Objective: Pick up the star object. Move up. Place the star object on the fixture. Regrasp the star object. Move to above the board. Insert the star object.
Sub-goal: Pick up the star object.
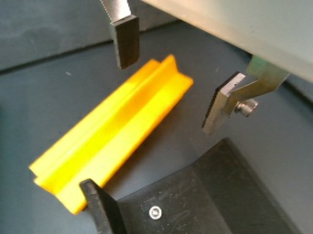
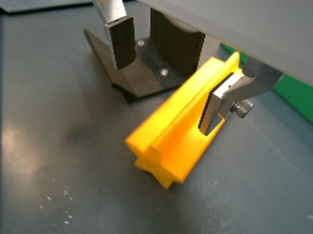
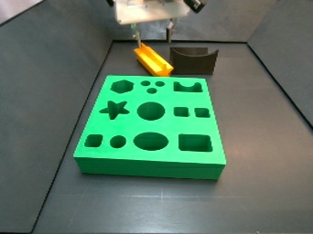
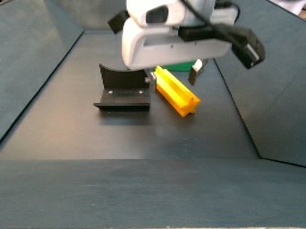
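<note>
We look into a robotics lab test cell, where dark grey walls (image 4: 48, 63) enclose a bare floor (image 3: 263, 110) holding only a green board (image 3: 153, 128) of shaped holes, a black fixture (image 4: 122, 89), a yellow star-shaped object and the arm's gripper (image 1: 178, 78) overhead.

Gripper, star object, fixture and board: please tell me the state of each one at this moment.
Gripper: open, just above the star object, fingers on either side of it, holding nothing.
Star object: lying flat on the floor beside the fixture, not held.
Fixture: standing on the floor, nothing on it.
Board: flat on the floor, all visible holes empty.
</note>
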